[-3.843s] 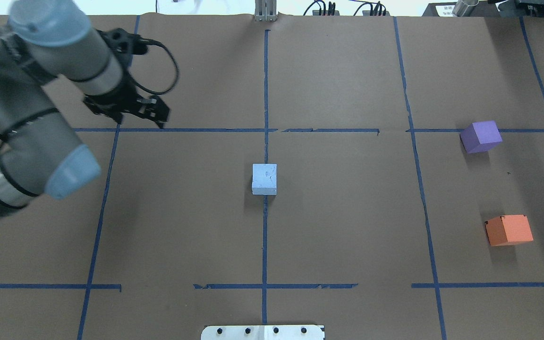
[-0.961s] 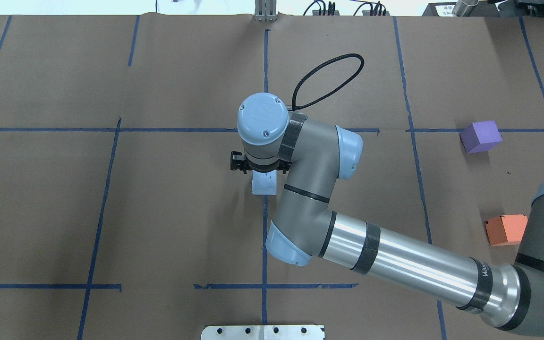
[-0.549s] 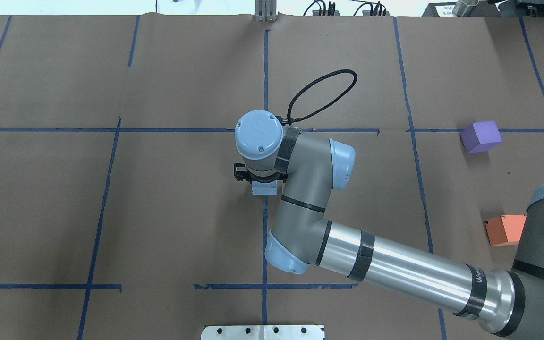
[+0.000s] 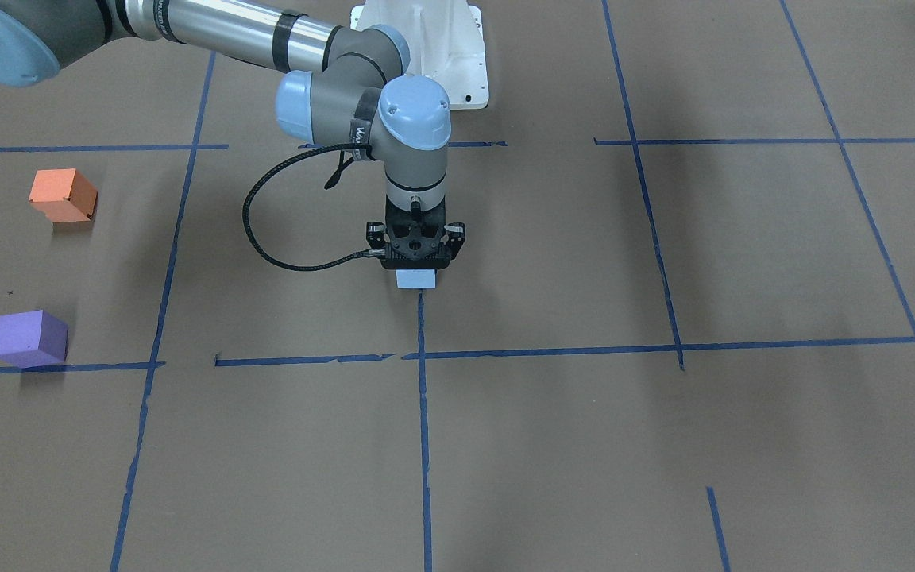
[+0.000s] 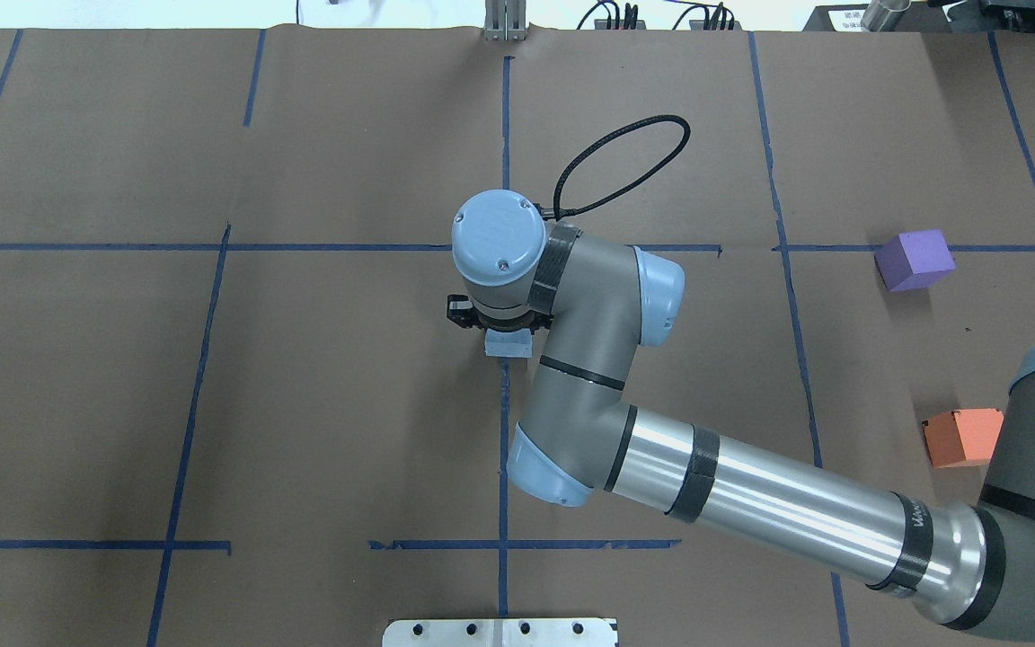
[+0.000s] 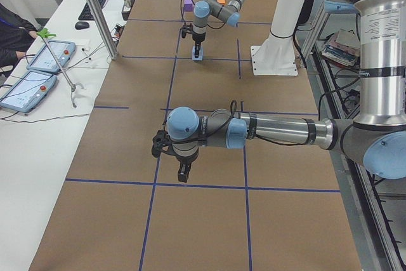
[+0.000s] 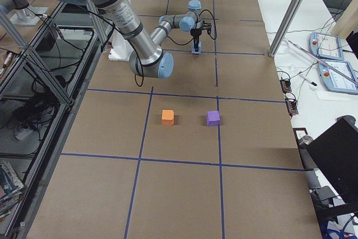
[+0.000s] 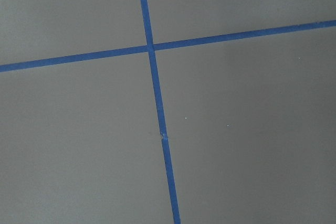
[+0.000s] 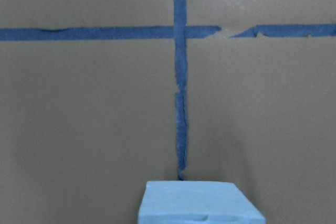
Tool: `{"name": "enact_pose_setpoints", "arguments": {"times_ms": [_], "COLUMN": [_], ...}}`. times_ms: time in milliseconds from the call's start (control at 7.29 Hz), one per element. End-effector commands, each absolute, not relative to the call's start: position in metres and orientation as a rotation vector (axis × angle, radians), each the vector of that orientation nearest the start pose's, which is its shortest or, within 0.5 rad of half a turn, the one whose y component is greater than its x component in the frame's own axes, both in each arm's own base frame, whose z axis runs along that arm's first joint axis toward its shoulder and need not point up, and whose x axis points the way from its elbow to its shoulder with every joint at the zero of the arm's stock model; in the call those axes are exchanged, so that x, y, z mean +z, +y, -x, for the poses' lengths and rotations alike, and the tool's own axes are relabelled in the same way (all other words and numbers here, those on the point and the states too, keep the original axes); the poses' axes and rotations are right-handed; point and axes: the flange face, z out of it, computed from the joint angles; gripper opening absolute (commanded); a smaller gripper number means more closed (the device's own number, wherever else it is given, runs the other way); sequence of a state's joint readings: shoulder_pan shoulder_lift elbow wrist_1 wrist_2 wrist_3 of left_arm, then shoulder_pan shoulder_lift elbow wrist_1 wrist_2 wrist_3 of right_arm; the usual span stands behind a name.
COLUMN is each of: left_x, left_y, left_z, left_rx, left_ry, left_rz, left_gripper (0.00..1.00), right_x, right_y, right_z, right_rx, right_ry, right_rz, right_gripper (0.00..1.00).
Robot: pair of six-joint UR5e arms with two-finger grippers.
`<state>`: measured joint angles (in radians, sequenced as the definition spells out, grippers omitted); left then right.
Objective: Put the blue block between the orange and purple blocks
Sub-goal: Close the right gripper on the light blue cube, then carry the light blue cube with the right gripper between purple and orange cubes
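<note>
One brown-papered table [image 5: 347,404] (blue tape grid [image 5: 506,117]); right end effector [image 4: 416,268] grips blue block [image 4: 415,280].

A robotics lab: teach pendants [image 6: 54,56] on a side bench [image 6: 25,150]; tape-gridded paper table [image 5: 347,404].

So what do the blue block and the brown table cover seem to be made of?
Blue block: probably foam, matte and pale, with a shallow dent in its face. Table cover: brown paper, matte, its far edge slightly wavy.
</note>
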<state>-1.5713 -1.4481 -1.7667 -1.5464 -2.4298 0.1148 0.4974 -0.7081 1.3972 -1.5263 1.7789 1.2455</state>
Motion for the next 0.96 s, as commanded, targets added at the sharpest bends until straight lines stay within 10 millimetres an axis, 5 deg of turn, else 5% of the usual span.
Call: {"name": "enact_pose_setpoints", "arguments": {"times_ms": [0,137,549,824], "left_x": [0.616,0.616,0.614,0.613], "left_y": [-0.442,-0.442,-0.443,-0.443], "left_z": [0.058,0.058,0.058,0.058], "left_rx": [0.128,0.127,0.129,0.13], "left_ry": [0.855,0.856,0.855,0.857], "left_rz": [-0.094,-0.093,-0.099,-0.101], "left_gripper": [1.0,1.0,1.0,1.0], "right_x": [0.245,0.273,0.421,0.513], "right_y": [-0.491,-0.503,-0.495,-0.466], "right_z": [0.538,0.481,0.329,0.251], "right_rx": [0.14,0.094,-0.049,-0.018], "right_ry": [-0.757,-0.774,-0.711,-0.765], "right_rz": [-0.092,-0.087,-0.115,-0.104], "right_gripper": [0.03,0.03,0.04,0.05]}}
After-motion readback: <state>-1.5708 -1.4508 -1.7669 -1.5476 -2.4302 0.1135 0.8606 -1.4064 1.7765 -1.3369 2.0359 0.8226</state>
